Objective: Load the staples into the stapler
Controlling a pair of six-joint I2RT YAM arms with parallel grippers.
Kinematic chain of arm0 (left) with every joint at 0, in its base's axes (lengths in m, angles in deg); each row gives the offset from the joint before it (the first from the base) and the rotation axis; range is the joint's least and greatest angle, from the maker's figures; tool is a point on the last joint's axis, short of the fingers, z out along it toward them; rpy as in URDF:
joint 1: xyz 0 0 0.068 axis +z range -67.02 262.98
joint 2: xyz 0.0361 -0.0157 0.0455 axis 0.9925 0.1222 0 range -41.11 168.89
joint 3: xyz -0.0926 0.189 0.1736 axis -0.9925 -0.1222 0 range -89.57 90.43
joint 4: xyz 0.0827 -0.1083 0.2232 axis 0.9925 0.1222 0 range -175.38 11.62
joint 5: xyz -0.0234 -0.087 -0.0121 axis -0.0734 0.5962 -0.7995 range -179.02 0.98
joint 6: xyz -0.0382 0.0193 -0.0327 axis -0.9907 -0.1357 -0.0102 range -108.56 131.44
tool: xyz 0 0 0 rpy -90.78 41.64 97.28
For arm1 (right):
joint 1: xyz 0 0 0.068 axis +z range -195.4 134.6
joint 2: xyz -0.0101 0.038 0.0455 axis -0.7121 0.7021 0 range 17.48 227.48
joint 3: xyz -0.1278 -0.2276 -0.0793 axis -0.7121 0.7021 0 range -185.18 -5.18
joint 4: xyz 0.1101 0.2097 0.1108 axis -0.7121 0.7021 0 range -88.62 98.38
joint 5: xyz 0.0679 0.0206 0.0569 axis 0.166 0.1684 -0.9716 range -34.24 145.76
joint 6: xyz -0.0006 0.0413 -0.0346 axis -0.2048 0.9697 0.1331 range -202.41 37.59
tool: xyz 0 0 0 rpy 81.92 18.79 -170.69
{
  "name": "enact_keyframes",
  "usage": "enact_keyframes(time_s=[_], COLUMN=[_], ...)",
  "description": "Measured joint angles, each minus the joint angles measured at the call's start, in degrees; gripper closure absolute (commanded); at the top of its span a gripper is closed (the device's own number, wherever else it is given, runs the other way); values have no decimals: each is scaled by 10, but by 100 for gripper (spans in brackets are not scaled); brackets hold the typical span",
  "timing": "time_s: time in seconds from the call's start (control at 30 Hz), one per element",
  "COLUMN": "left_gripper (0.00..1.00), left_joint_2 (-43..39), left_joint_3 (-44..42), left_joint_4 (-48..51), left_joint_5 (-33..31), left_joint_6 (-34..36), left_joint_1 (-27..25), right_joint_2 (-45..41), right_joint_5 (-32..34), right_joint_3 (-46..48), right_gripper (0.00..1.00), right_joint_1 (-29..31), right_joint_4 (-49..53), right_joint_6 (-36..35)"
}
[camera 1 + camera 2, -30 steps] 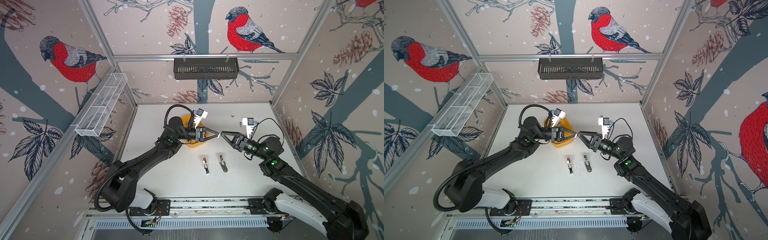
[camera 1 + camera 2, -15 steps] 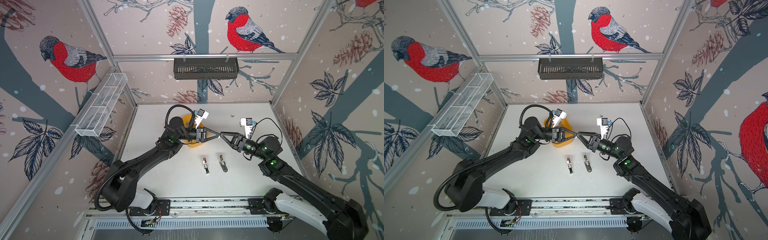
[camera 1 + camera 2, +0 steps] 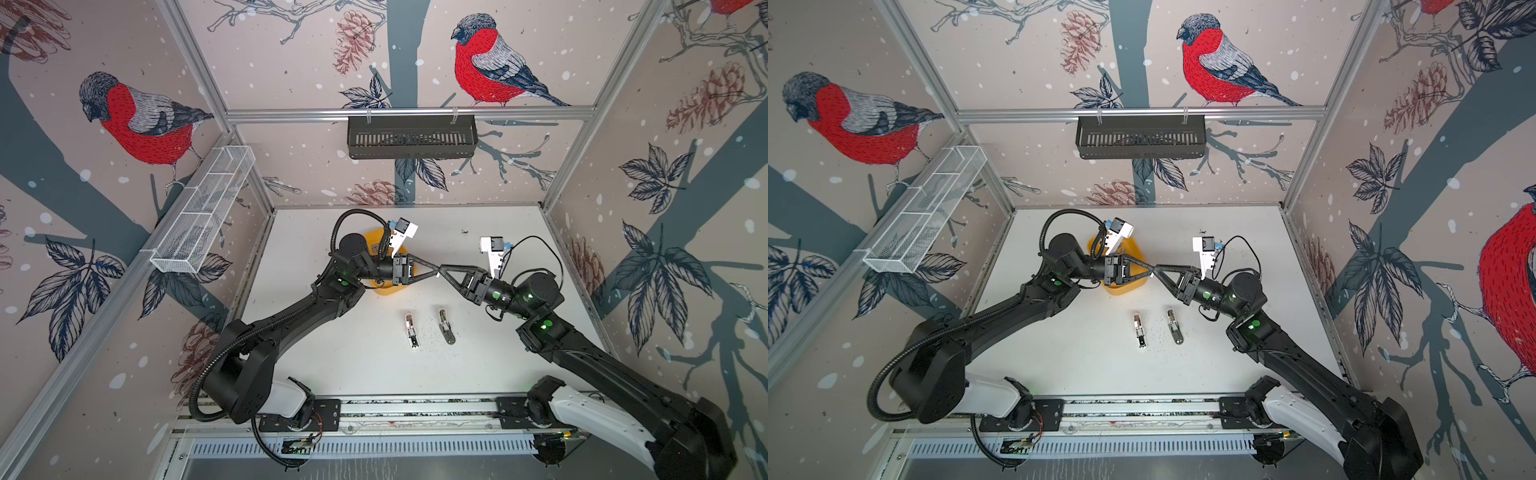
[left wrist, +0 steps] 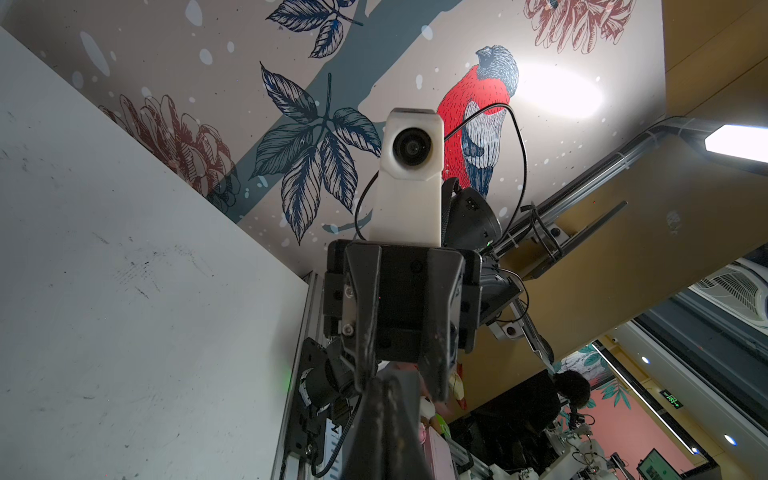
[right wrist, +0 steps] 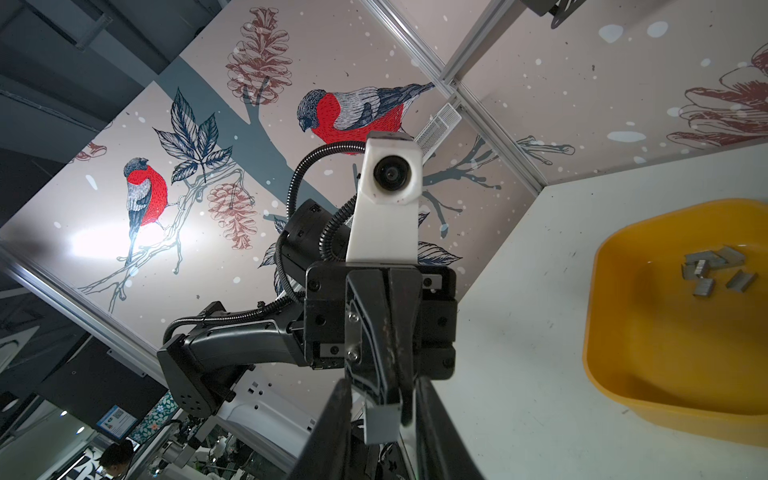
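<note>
Two tools meet tip to tip in the air just beside the yellow tray, off its right edge in both top views. One staple strip is pinched at the very tip of the left tool, whose jaws are together on it. The right tool has its jaws apart, one finger on each side of that strip, with a gap showing on each side in the right wrist view.

About six more staple strips lie in a loose, partly overlapping heap toward one end of the tray's floor; the exact count is hard to settle. Two mini staplers lie side by side, roughly parallel, on the white tabletop, nearer the arms' bases than the tray and well apart from both tools.

The left arm's wrist hangs over the tray and hides most of it in both top views. One black slotted basket hangs on the wall behind the tray, and one white mesh rack on the side wall to the tray's left.
</note>
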Motion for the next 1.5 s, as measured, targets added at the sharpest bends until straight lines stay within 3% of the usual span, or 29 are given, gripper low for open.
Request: enact_keyframes(time_s=[0.73,1.03,1.13,1.3,1.5], left_gripper=[100,80,79,89,94], left_joint_2=[0,-2,-2,-5,-9], left_joint_3=[2,5,6,8,8], left_joint_4=[12,21,27,36,47], left_joint_5=[-4,-1,-2,-1,-1], left_joint_6=[5,14,14,20,30], left_joint_1=[-2,-2,-3,-3,-3], right_joint_2=[0,0,0,-3,-5], right_joint_5=[9,11,10,12,13], right_joint_3=[0,0,0,1,2], right_gripper=[83,84,83,84,83], right_joint_1=[0,0,0,0,0], right_joint_4=[4,5,3,6,6], right_joint_6=[-2,-2,-2,-2,-2])
